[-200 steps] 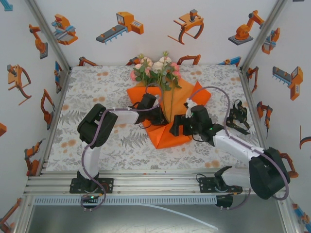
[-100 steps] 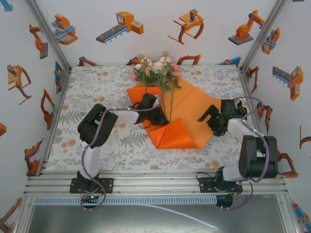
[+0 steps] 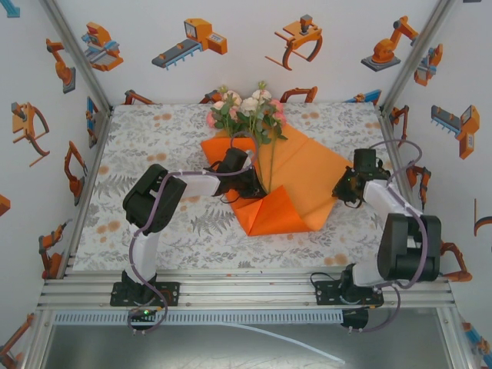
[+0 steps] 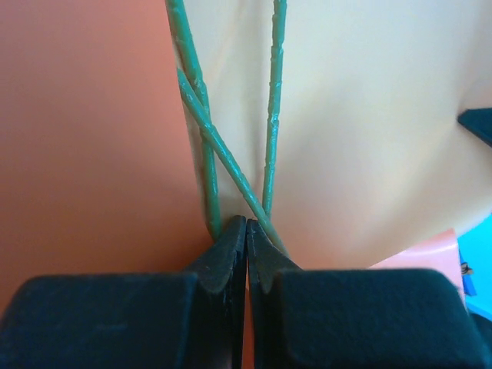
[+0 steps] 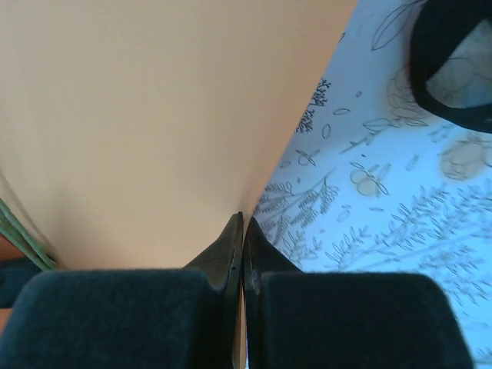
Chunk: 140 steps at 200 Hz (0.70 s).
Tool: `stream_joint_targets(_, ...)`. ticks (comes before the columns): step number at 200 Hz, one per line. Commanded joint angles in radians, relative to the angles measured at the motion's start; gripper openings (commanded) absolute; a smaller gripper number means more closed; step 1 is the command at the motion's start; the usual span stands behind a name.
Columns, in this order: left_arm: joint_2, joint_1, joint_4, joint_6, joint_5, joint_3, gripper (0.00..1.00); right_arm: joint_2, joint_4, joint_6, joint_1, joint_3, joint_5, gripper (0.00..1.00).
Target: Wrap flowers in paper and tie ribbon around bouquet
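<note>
Grey leaf-and-blossom cloth over the desk, with white walls of orange robot cartoons around it.

Nearest, at mid-desk: left pincer lying low on the large bright orange sheet of plain paper. Closed in its wrist view, and seemingly pinched on the flowers, small pink, white and cream roses, by the long thin green stems where they cross.

About level with it, well off to the right: right pincer at the sheet's right corner. Shut in its own view, nipping the paper's edge where it meets the cloth.

Near end of the paper folded up into a flap; right half lying flat and open. Black floppy loop, probably the ribbon, on the cloth beyond that corner, apart from both pincers.

Farther back: rose heads and green leaves lying past the paper's far edge, stems running down the sheet towards the left pincer.

Wrapping step in hand, by the look of it: stems pinned, right corner gripped. Calls next for lifting that corner and carrying it leftward over the stems without tearing or slipping, left grip steady. Tying not yet begun.
</note>
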Motion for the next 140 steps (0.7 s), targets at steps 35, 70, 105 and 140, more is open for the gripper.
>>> stream_joint_targets(35,0.034,-0.001,-0.037,0.03,0.003,0.039,0.1,-0.065,-0.16,-0.29,0.307,0.137,0.13,0.01)
stream_joint_targets(70,0.044,-0.001,-0.037,0.03,0.011,0.051,0.1,0.068,-0.09,-0.308,0.419,0.239,-0.028,0.12)
stream_joint_targets(105,0.039,0.001,-0.029,0.026,0.007,0.041,0.1,0.157,-0.129,-0.286,0.457,0.328,0.013,0.16)
stream_joint_targets(140,0.022,0.009,-0.025,0.028,-0.001,0.028,0.1,0.132,-0.262,-0.227,0.364,0.312,0.259,0.57)
